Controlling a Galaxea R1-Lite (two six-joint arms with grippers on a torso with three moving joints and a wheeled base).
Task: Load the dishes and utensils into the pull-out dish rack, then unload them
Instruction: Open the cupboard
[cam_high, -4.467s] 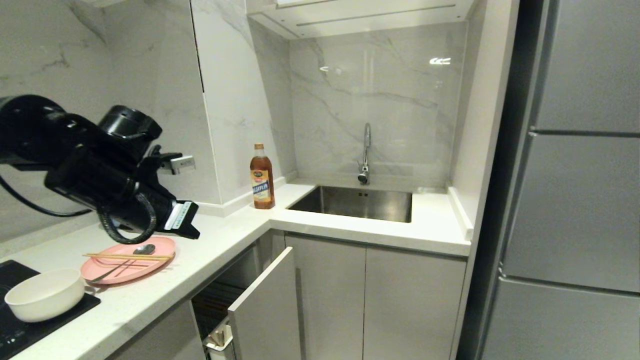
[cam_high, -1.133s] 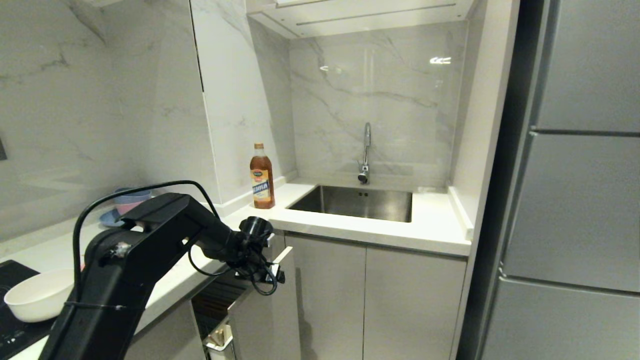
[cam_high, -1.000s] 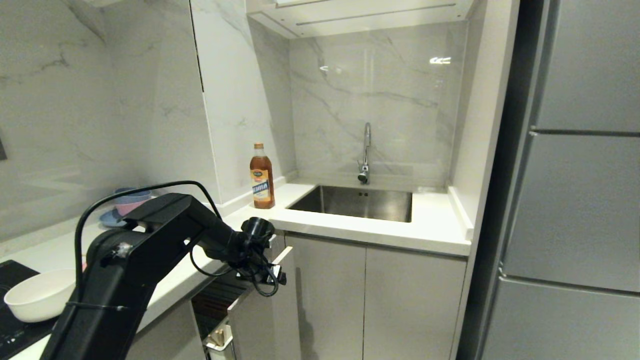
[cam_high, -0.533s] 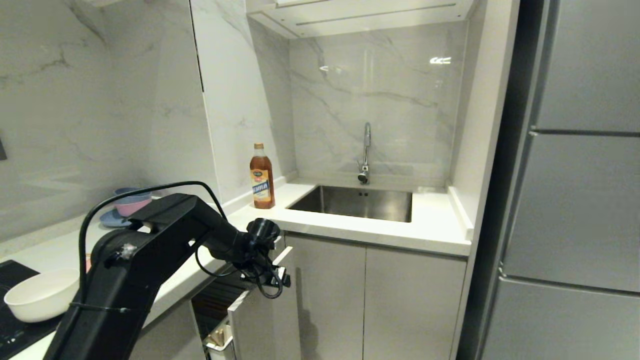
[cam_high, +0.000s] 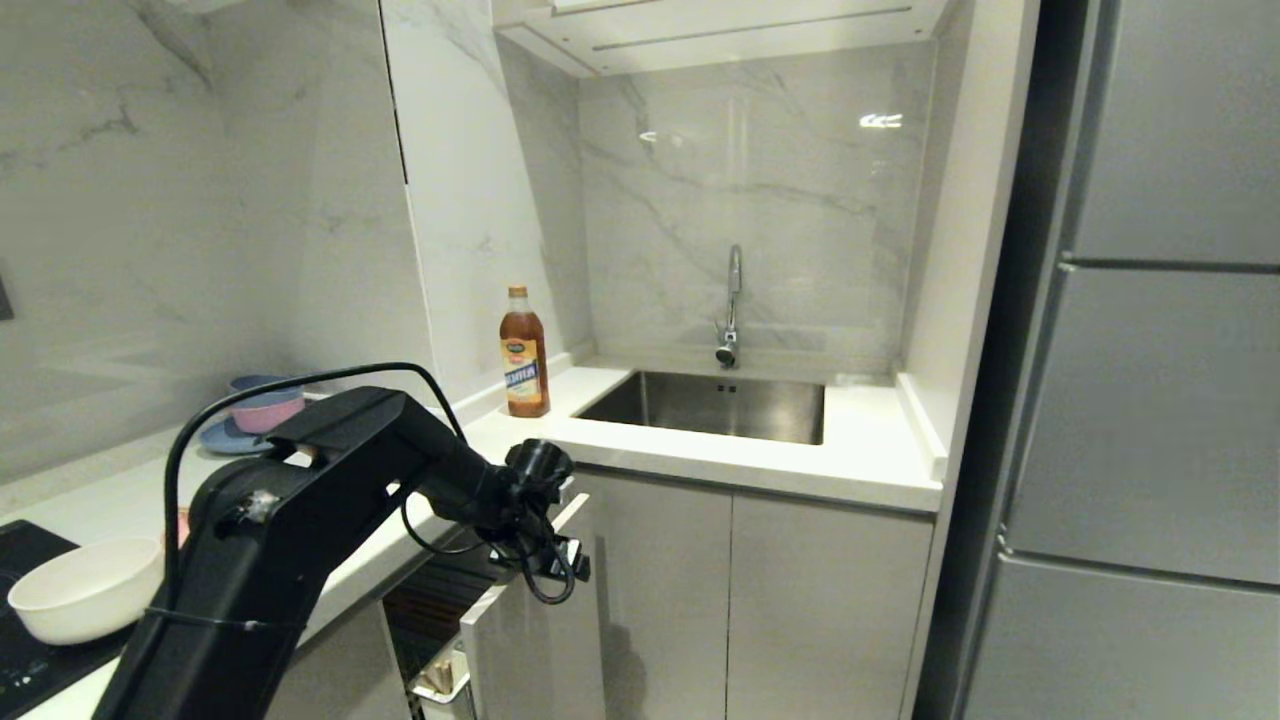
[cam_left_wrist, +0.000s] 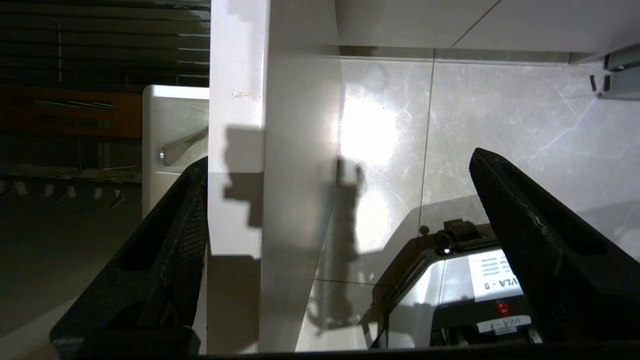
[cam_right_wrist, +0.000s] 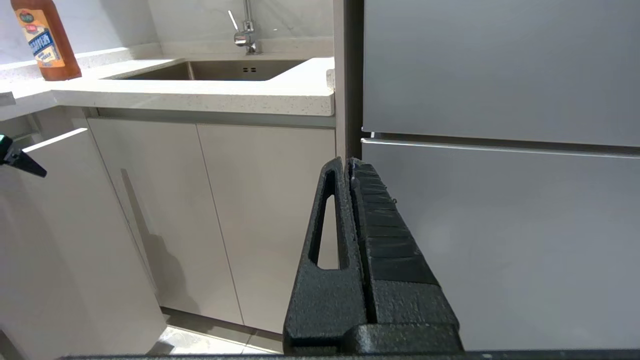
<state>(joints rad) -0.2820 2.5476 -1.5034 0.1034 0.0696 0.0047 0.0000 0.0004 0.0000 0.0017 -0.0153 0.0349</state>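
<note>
The left hand hangs with its two black fingers spread wide, straddling the top edge of the pale grey cabinet front of the pull-out dish rack, gripping nothing that can be made out. The rack stands partly drawn out from under the tabletop. Just below the hand on the rack's inner side sits the white utensil caddy, upright, with a slim metal handle slanting across it; what else it holds cannot be told. Beyond the caddy run the wooden strip and the chrome wires, lying level along the drawer's length. Behind the arm, well away from the hand, the cream-white bowl rests mouth up on the dark cooktop; its inside is hidden. The pink plate is almost wholly covered by the arm. The right hand is clenched on nothing, pointing level at the fridge door.
</note>
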